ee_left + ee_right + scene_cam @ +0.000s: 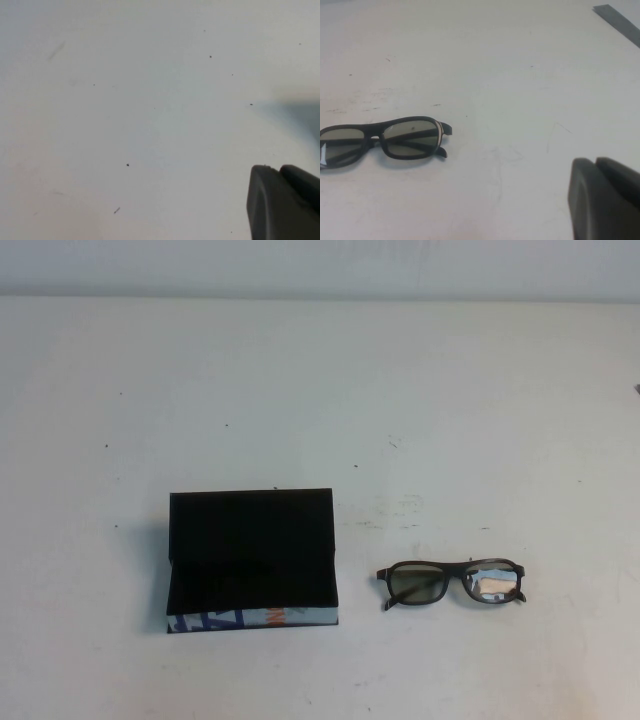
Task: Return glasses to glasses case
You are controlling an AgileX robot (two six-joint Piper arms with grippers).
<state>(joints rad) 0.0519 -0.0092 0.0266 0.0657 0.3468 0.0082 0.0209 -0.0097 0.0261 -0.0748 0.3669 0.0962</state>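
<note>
The glasses case stands open on the white table, left of centre in the high view, its flat lid raised at the back, black lining showing and a blue, white and orange patterned front side. The glasses, dark thick-rimmed with greenish reflective lenses, lie on the table to the right of the case, apart from it. They also show in the right wrist view. My right gripper is shut and empty, some way from the glasses. My left gripper is shut and empty over bare table. Neither arm shows in the high view.
The white table has small dark specks and scuffs, and ends at a pale wall at the back. A grey strip lies at the table's edge in the right wrist view.
</note>
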